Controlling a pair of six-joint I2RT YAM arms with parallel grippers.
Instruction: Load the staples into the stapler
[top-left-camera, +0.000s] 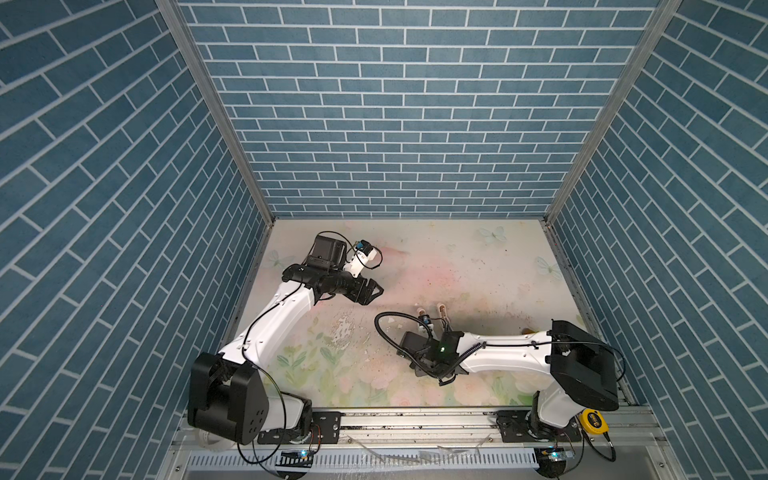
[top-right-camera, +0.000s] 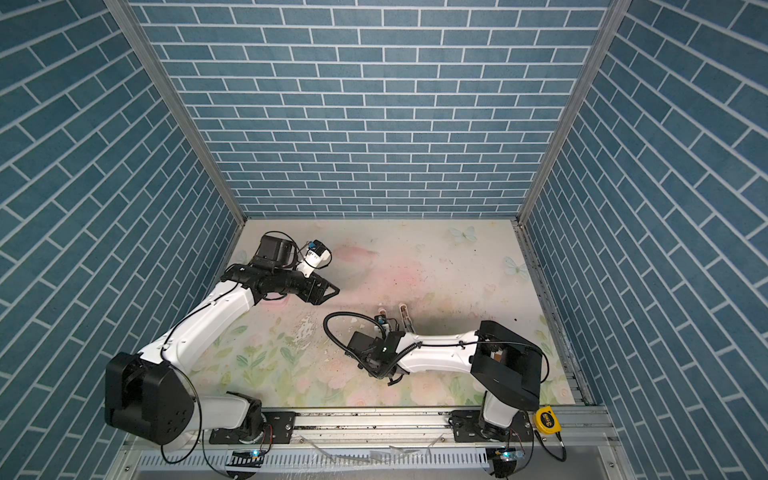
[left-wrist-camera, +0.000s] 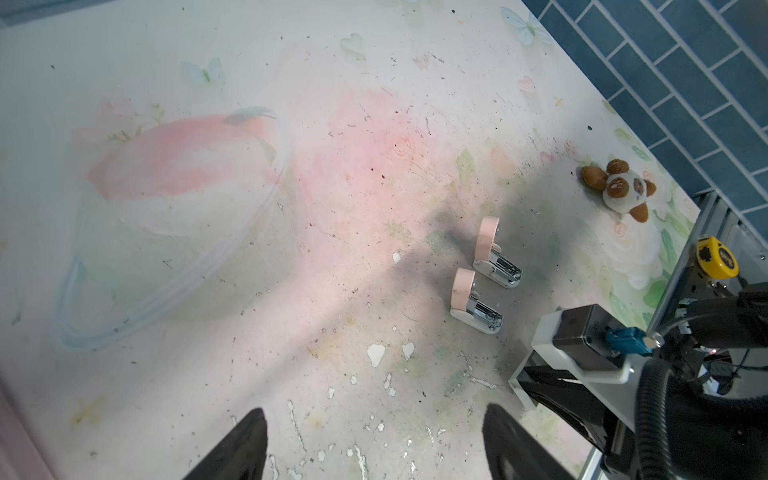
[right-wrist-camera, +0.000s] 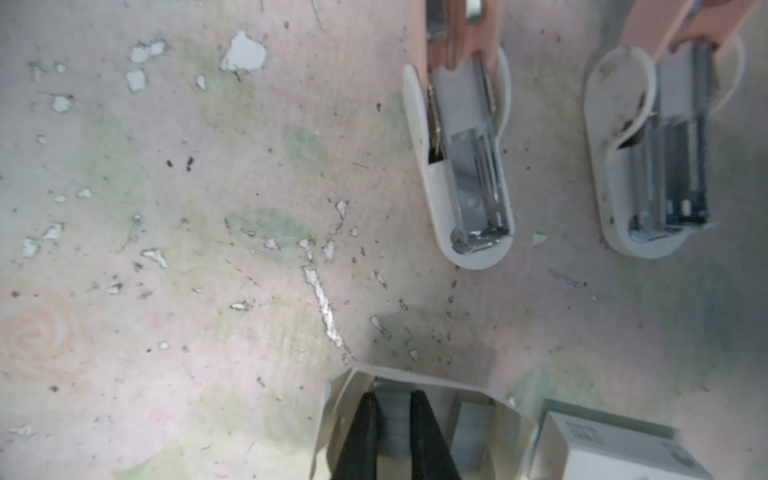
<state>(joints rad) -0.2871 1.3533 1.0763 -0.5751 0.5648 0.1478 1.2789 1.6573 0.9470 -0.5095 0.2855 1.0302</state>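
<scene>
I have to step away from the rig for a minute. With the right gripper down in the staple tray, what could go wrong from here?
1. The right gripper pinches a strip of staples inside the light card tray. The tray may lift or slide with it, since the left gripper hangs open far off.
2. The closer stapler lies loose with a narrow open channel, so a tilted strip may jam or shove it.

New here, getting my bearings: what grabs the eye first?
Two pink mini staplers stand open mid-table, side by side. Nearer the robot's base, the right end effector pinches a grey strip of staples inside a white card tray. A panda plush lies near the right wall.
</scene>
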